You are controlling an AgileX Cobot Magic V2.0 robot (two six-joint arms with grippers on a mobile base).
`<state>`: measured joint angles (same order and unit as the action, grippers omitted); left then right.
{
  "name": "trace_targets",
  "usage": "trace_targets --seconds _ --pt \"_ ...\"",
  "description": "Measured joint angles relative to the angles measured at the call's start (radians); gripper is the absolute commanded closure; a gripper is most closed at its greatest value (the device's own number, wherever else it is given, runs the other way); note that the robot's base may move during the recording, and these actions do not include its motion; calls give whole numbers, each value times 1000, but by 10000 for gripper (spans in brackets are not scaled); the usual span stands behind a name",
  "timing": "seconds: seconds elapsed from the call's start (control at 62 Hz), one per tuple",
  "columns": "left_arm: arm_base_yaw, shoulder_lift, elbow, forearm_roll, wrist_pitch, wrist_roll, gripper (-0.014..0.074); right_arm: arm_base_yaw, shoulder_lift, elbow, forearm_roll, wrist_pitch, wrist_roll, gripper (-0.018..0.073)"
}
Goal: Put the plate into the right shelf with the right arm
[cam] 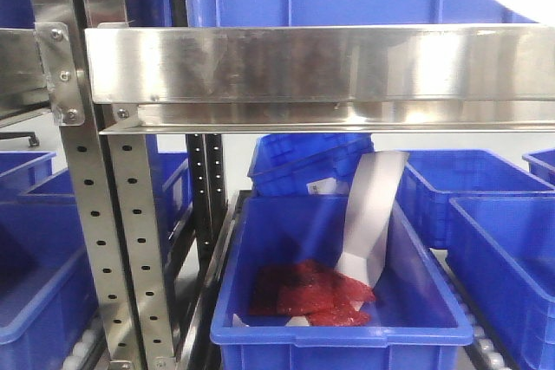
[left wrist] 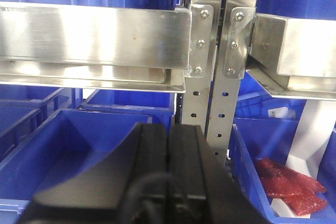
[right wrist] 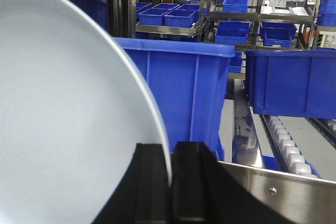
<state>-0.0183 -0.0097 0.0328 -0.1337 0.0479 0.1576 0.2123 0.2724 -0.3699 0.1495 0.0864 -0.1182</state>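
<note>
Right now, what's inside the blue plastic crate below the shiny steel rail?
Crumpled red plastic packets and a leaning white paper strip. Anything beneath them is covered.

One plate point(right wrist: 63, 119), one white sheet point(cam: 373, 214), a heap of red packets point(cam: 312, 292) too bunched to count, and roughly ten blue crates point(cam: 338, 335) in the front view.
</note>
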Motion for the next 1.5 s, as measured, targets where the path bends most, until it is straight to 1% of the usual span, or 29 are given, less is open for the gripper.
trace_targets --seconds 0.161,0.323,0.419,0.597,0.823,0.968,1.145,1.258,1.387,1.452,1.5 --pt "0 0 0 0 0 0 724 0 21 -17 1 -59 0 512" --pt "0 0 0 0 0 0 724 0 128 -129 2 -69 0 512" --pt "0 0 0 0 0 0 724 0 225 -230 2 -74 0 512" --pt "0 0 0 0 0 0 724 0 463 -451 2 -76 0 512" --pt "0 0 0 0 0 0 724 0 757 -759 2 -86 0 512" --pt "0 0 0 0 0 0 724 0 923 -917 2 -92 0 512" --pt "0 0 0 0 0 0 724 0 1101 -1068 2 -92 0 512" --pt "0 0 0 0 0 0 724 0 1185 -1120 2 -92 -2 512" --pt "0 0 0 0 0 0 724 0 1258 -1129 2 -92 -2 505" --pt "0 0 0 0 0 0 724 0 1283 -1129 2 -92 -2 472" --pt "0 0 0 0 0 0 724 0 1301 -1129 2 -86 -2 417"
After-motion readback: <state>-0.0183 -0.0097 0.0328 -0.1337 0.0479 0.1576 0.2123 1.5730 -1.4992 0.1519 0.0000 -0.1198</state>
